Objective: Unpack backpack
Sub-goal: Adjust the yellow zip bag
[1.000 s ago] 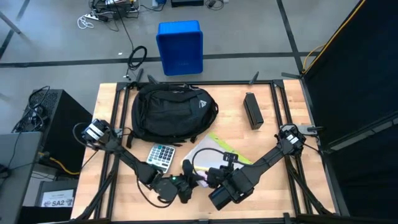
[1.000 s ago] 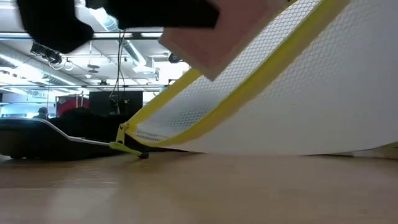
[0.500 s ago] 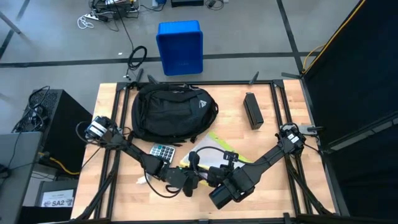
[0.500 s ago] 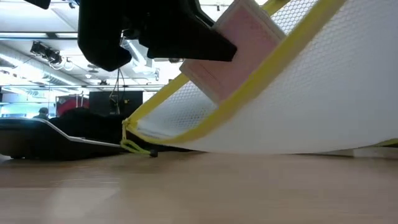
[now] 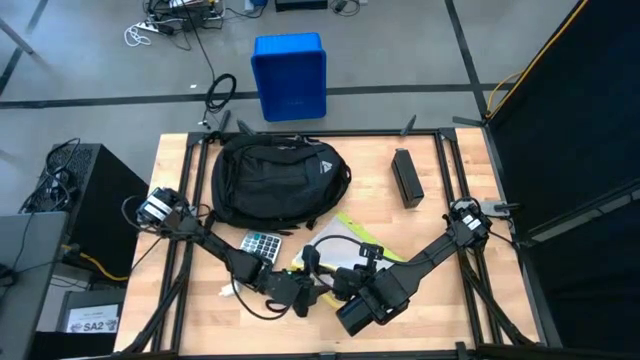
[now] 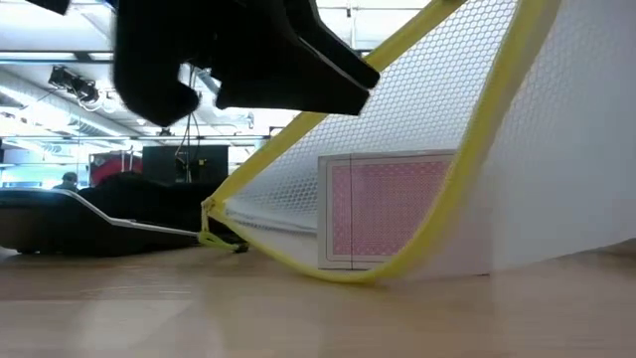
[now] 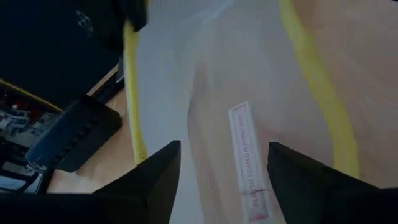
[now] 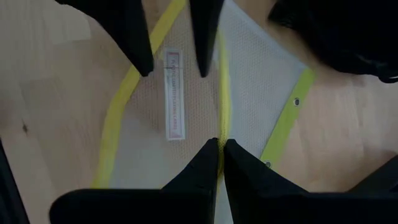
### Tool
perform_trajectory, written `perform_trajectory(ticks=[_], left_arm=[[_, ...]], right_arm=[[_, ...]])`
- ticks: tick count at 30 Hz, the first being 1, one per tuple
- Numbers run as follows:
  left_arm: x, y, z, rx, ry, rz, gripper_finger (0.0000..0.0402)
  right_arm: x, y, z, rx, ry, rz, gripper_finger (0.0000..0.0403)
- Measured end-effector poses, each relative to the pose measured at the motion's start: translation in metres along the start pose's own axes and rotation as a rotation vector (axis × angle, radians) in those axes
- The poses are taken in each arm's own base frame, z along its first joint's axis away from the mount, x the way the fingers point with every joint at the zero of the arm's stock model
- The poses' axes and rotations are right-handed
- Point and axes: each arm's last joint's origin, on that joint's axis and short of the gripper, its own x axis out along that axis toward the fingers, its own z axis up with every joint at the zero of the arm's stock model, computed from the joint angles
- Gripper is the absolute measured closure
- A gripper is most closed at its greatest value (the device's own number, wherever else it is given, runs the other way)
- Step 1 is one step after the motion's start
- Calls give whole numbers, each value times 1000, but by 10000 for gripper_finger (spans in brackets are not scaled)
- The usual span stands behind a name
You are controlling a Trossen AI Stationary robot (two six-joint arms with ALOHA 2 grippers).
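Pink card box [image 6: 383,209] has dropped — left gripper [image 5: 308,296] spread, right gripper [image 8: 219,152] pinching mesh pouch [image 6: 556,149] edge.

The pale wooden desk [image 5: 455,300] is carrying several things. The black backpack [image 5: 275,180] is lying at its far middle, its pale triangular logo facing up. A dark oblong box [image 5: 406,178] is sitting to the right of it, well apart. A calculator [image 5: 260,246] is resting just in front of the backpack. A white mesh pouch with yellow edging [image 5: 352,238] is lying near the front, beside the calculator
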Motion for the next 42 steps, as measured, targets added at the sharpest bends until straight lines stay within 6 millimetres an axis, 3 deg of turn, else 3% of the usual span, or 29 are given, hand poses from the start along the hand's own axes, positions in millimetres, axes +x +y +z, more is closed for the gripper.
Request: perform_trajectory(ticks=[7,14,19,24,32,42], left_arm=[[-23,-32,6,193,4,-75,194],[-41,-54,-16,324,215,-196,194],[-35,-50,-32,376,347,-116,194],[-20,-34,-41,398,399,-86,194],[-4,-13,-54,356,444,-186,200],[6,3,-63,346,480,-178,287]], right_arm=[[2,-2,2,9,7,2,403],[2,-3,3,10,11,4,403],[2,-3,3,18,13,6,403],[2,-3,3,19,13,6,403],[-4,-4,5,22,-6,23,403],[-10,-6,8,15,-32,32,403]])
